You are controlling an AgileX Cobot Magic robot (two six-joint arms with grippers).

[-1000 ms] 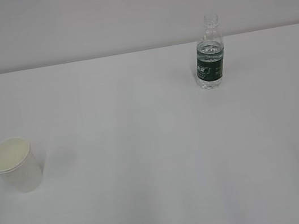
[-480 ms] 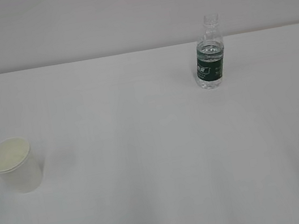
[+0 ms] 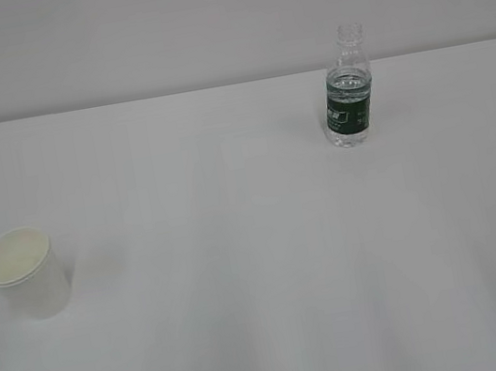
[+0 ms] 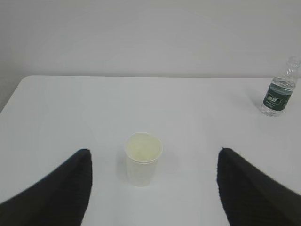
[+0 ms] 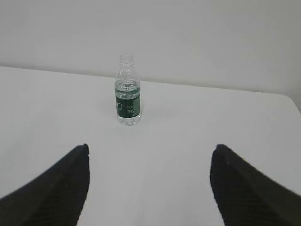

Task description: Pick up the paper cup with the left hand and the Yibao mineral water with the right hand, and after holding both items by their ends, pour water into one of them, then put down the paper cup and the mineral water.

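Note:
The white paper cup (image 3: 26, 273) stands upright at the table's left; the left wrist view shows the paper cup (image 4: 143, 158) a short way ahead of my left gripper (image 4: 154, 155), whose black fingers (image 4: 70, 183) are spread wide and empty. The Yibao mineral water (image 3: 348, 93), a clear uncapped bottle with a dark green label and water inside, stands upright at the far right. In the right wrist view the bottle (image 5: 127, 92) is well ahead and a little left of my open, empty right gripper (image 5: 149, 150). Neither arm shows in the exterior view.
A white table (image 3: 262, 269) fills the scene and meets a plain pale wall (image 3: 202, 22) behind. The table's left edge (image 4: 11, 94) shows in the left wrist view and its right edge (image 5: 291, 101) in the right wrist view.

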